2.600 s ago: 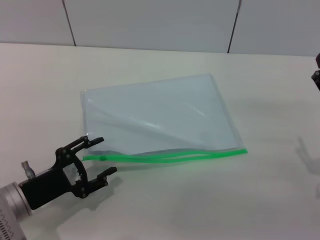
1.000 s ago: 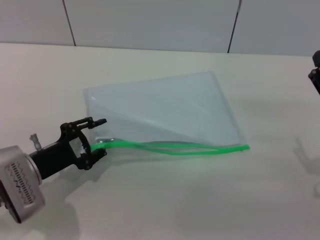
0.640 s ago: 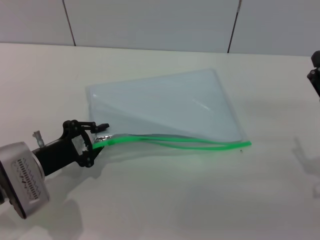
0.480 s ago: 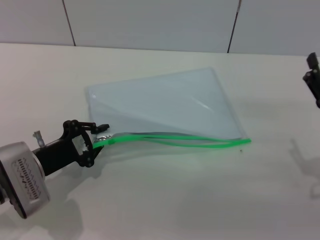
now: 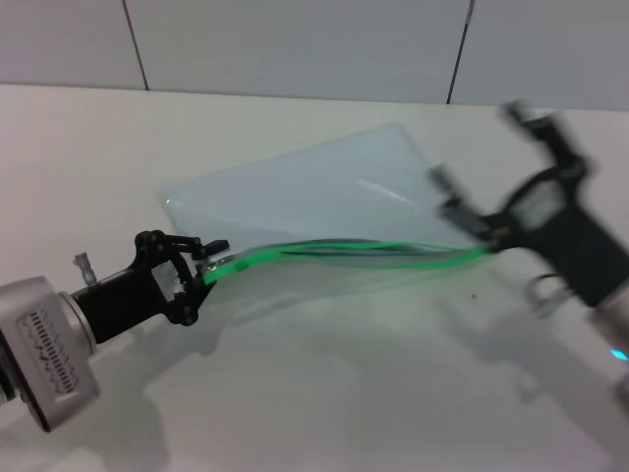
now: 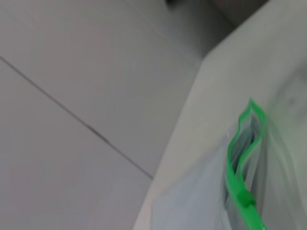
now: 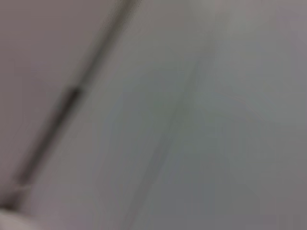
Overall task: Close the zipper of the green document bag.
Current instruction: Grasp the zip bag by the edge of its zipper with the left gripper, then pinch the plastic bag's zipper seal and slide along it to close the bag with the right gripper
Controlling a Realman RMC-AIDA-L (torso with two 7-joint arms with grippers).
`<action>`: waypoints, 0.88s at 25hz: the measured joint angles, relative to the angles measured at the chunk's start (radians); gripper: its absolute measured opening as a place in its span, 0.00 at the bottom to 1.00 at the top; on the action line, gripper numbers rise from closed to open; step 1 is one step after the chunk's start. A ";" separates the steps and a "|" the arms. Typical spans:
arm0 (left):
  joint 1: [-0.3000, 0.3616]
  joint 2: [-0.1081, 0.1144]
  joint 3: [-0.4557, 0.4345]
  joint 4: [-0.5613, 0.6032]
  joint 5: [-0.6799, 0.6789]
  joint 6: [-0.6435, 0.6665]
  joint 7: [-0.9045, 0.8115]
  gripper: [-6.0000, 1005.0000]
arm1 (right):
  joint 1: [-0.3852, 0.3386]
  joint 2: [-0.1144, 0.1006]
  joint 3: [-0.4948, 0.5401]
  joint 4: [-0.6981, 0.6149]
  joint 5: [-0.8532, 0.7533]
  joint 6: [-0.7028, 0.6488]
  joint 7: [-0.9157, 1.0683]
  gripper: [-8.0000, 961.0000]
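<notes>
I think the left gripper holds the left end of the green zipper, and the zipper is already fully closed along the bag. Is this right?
Not quite. The left gripper does hold the left end of the zipper, but the zipper is not closed: in the head view its two green strips still gape apart along the green document bag.

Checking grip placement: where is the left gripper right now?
In the head view, the left gripper is at lower left, shut on the zipper end at the green document bag's near-left corner.

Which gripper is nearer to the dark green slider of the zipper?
Left. The left gripper is shut on the zipper at the slider end; the right gripper is at the opposite end.
</notes>
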 joint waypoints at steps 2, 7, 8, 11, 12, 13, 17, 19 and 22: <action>-0.003 -0.001 0.000 0.001 0.001 0.028 -0.001 0.07 | 0.049 0.001 -0.019 -0.003 -0.066 0.068 -0.001 0.90; -0.020 -0.001 0.000 0.001 0.021 0.075 -0.026 0.06 | 0.135 0.006 -0.025 0.007 -0.239 0.209 -0.021 0.90; -0.022 -0.001 0.000 0.001 0.025 0.078 -0.030 0.06 | 0.144 0.006 -0.025 0.013 -0.268 0.225 -0.040 0.90; -0.026 -0.001 0.000 0.001 0.036 0.085 -0.036 0.06 | 0.157 0.007 -0.023 0.044 -0.312 0.264 -0.120 0.90; -0.027 -0.002 0.000 0.003 0.039 0.087 -0.036 0.06 | 0.160 0.007 -0.023 0.055 -0.317 0.276 -0.144 0.90; -0.027 -0.001 0.000 0.005 0.041 0.089 -0.036 0.06 | 0.163 0.007 -0.021 0.066 -0.318 0.291 -0.180 0.90; -0.034 -0.001 0.002 0.018 0.053 0.093 -0.036 0.06 | 0.167 0.009 -0.005 0.107 -0.316 0.356 -0.302 0.90; -0.036 -0.002 0.005 0.022 0.060 0.093 -0.036 0.06 | 0.167 0.009 0.009 0.121 -0.316 0.375 -0.339 0.90; -0.036 -0.002 0.011 0.023 0.070 0.094 -0.037 0.06 | 0.168 0.010 0.023 0.134 -0.316 0.383 -0.372 0.90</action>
